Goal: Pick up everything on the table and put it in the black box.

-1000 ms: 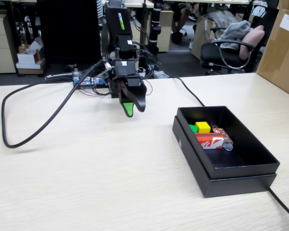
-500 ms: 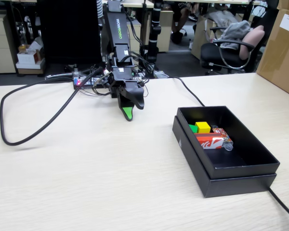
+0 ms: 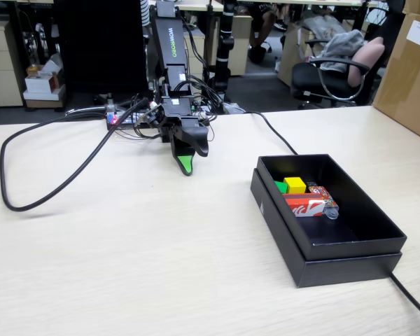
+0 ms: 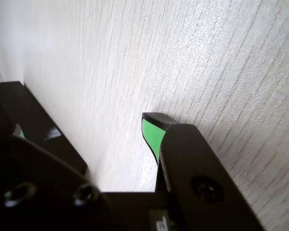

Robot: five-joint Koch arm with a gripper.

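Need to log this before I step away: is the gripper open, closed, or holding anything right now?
Gripper: open and empty, parked low over the table, well away from the black box.

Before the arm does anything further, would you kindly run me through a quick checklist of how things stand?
1. green cube in the black box: ok.
2. yellow cube in the box: ok.
3. red packet in the box: ok.
4. Task items left on the table: none visible, ok.
5. gripper empty, clear of the box: ok.
6. Jaws open or shut: open.
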